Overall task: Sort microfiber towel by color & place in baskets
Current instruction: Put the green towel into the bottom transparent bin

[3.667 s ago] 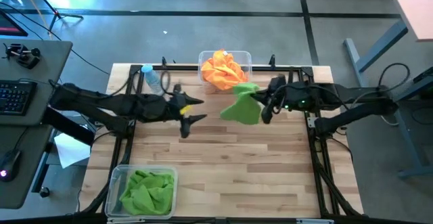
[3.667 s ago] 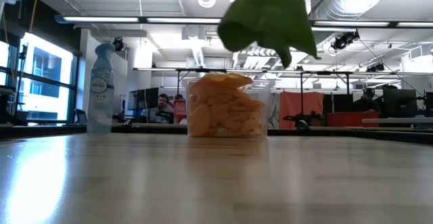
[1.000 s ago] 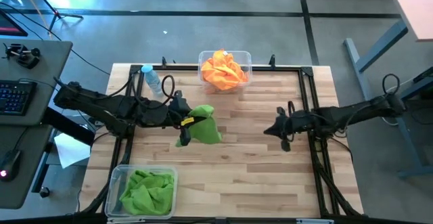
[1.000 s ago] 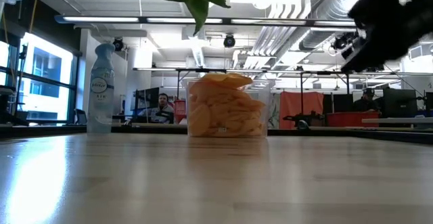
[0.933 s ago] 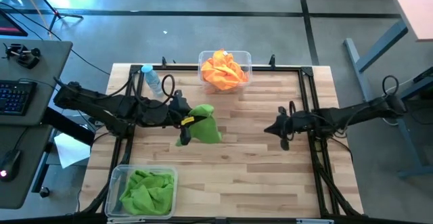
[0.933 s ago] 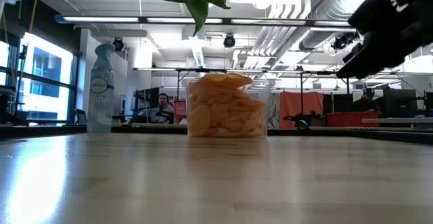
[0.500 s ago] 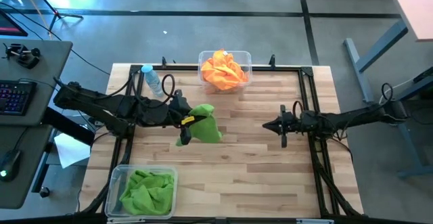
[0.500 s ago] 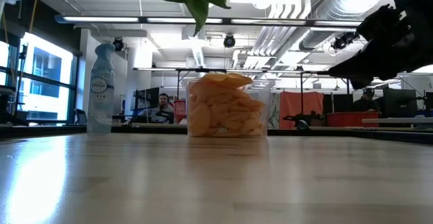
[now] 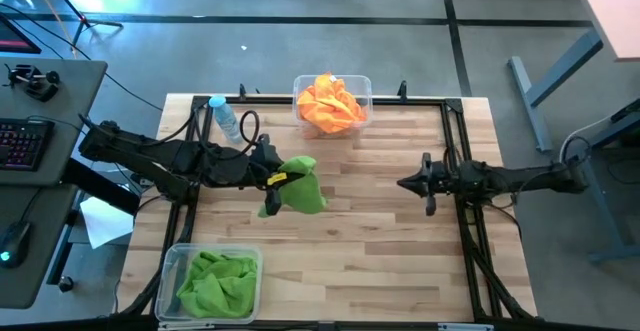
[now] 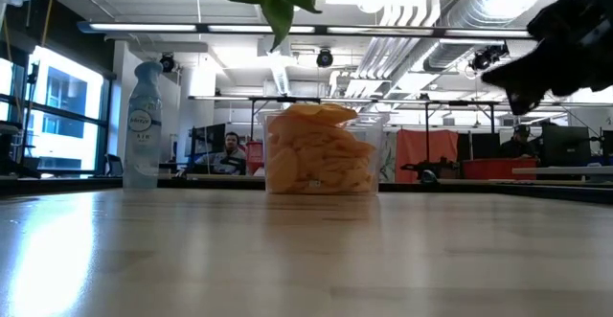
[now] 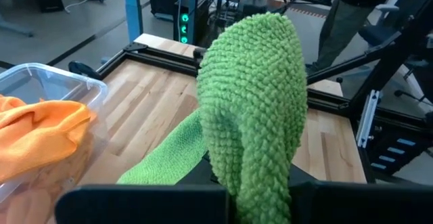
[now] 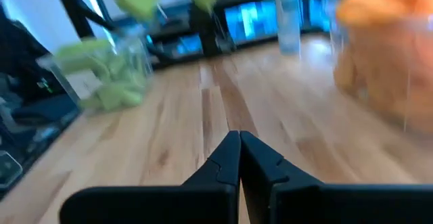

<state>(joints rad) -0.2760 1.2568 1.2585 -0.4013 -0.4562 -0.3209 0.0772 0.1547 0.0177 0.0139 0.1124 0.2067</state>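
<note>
Above the wooden table (image 9: 380, 241), left of its middle, the left gripper (image 9: 272, 179) hangs in the air with its fingers pinched on a green microfiber towel (image 9: 298, 185), which droops from the jaws clear of the boards; in the left wrist view the same towel (image 11: 252, 109) bulges up between the dark fingers and fills much of the picture. Just behind that gripper, toward the table's far edge, stands a clear spray bottle (image 9: 225, 117) with a blue cap, and the low view shows its label and pale trigger head (image 10: 143, 125). Farther along the far edge, near its middle, sits a clear basket (image 9: 362, 89) heaped with orange towels (image 9: 331, 104); the low view shows this tub (image 10: 319, 153) standing on the table with the orange pile rising past its rim. Toward the near left corner, well apart from the hanging towel, a second clear basket (image 9: 175, 261) holds crumpled green towels (image 9: 216, 281). Across the table, by its right edge, the right gripper (image 9: 408, 183) points inward with its fingers pressed together, tip to tip in the right wrist view (image 12: 239, 143), holding nothing. Beyond the table's left side lies a keyboard (image 9: 24, 144) on a desk.
</note>
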